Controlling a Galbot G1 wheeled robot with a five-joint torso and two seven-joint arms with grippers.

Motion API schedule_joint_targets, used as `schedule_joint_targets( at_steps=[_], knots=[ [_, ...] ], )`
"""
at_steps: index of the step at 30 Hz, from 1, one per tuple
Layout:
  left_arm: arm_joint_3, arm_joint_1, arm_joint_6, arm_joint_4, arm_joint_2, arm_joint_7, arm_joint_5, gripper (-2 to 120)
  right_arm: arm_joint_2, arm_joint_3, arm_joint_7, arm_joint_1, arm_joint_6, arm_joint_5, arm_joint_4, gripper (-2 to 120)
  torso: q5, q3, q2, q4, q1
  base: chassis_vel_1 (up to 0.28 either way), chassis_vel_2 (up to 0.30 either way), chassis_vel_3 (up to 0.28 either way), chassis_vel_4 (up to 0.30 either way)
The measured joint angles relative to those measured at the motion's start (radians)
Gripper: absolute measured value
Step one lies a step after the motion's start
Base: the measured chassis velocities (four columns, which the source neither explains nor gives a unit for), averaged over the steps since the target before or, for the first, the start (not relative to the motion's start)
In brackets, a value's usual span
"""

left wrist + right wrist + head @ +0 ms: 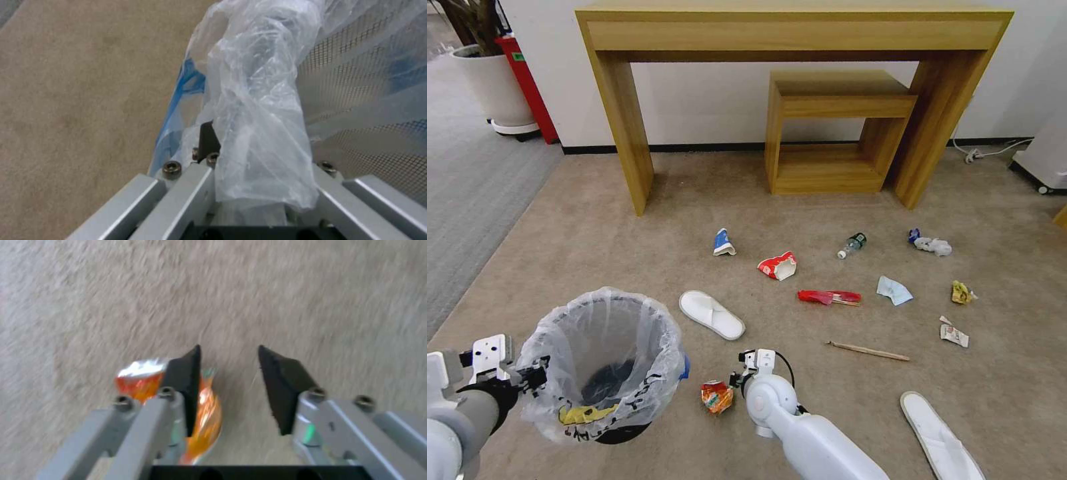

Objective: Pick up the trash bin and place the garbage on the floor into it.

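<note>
Left gripper [534, 377] has the bin [602, 363] by its near-left rim, fingers pinched through the crinkly bag [258, 133]; the wrist view shows one dark pad [208, 138] pressed against the plastic with mesh wall beside it, and the other pad is buried under the bag. The bin sits low on the left of the carpet [627, 227], bag mouth wide, something yellow showing at the front.

Right gripper [735, 381] is above the floor just right of the bin, near the orange wrapper [717, 396]. Up close, the fingers [285, 390] stand moderately apart with bare carpet in the gap; the wrapper [204, 413] lies below the one pad, partly behind it, and that pad does not touch it.

The rest of the litter is scattered ahead: a slipper [712, 314] just beyond the bin, another slipper [940, 437] far right near the arm, a crushed bowl [778, 266], a bottle [852, 245], a red wrapper [828, 297], a stick [868, 351], a mask [894, 291], all well apart from both grippers
</note>
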Motion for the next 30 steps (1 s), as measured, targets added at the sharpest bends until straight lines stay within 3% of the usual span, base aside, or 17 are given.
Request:
schedule_joint_targets(
  at_steps=[5, 16, 30],
  knots=[
    [-0.01, 0.005, 0.001, 0.0, 0.004, 0.0, -0.002, 1, -0.018, 0.018, 0.102, -0.025, -0.107, 0.2, 0.131, 62, 0.0, 0.0, 0.0, 0.0, 0.0, 0.0, 0.0, 0.0, 0.0],
    [0.005, 0.004, 0.003, 0.0, -0.006, -0.001, 0.009, 1, -0.005, 0.007, 0.16, -0.023, -0.122, 0.218, 0.105, 98, 0.0, 0.0, 0.0, 0.0, 0.0, 0.0, 0.0, 0.0, 0.0],
    [0.019, 0.009, 0.003, 0.001, -0.021, 0.004, 0.027, 1, 0.052, -0.017, 0.082, -0.001, -0.075, 0.136, -0.027, 100, 0.0, 0.0, 0.0, 0.0, 0.0, 0.0, 0.0, 0.0, 0.0]
  ],
)
